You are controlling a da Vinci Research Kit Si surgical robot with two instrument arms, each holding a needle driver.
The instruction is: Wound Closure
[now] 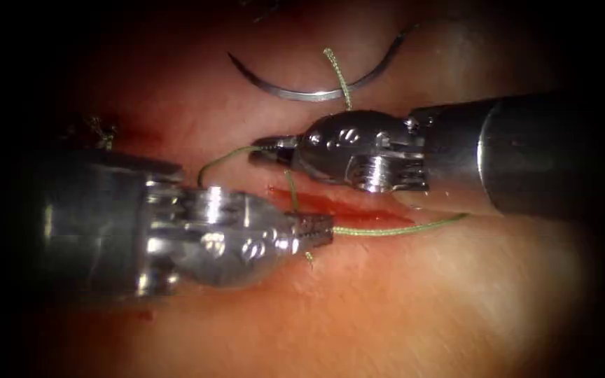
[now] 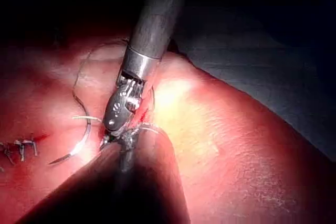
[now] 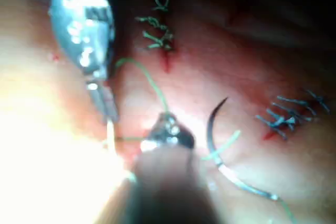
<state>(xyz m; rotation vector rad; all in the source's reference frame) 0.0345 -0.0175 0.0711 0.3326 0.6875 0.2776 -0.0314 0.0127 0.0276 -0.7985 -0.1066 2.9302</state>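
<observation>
The curved needle point(image 1: 309, 89) lies free on the tissue point(image 1: 414, 308) beyond the cut point(image 1: 365, 211), held by neither tool; it is also seen as needle point(image 2: 79, 140) and needle point(image 3: 218, 156). Green thread point(image 1: 393, 229) runs along the cut. My left tool point(image 1: 314, 231) is shut on this thread at the cut's near edge, about its middle. My right tool point(image 1: 269, 149) reaches across from the right and is shut on a loop of the thread point(image 1: 222, 157) above the left tool. The two tips sit close together, left tool point(image 3: 107, 109) beside right tool point(image 3: 165, 129).
Finished stitches with cut thread ends sit further along the wound: knots point(image 3: 157, 35), knots point(image 3: 286, 116) and knots point(image 2: 21, 148). Red fluid point(image 1: 330, 206) lines the cut. The right tool's shaft point(image 1: 540, 154) crosses above the cut's right end.
</observation>
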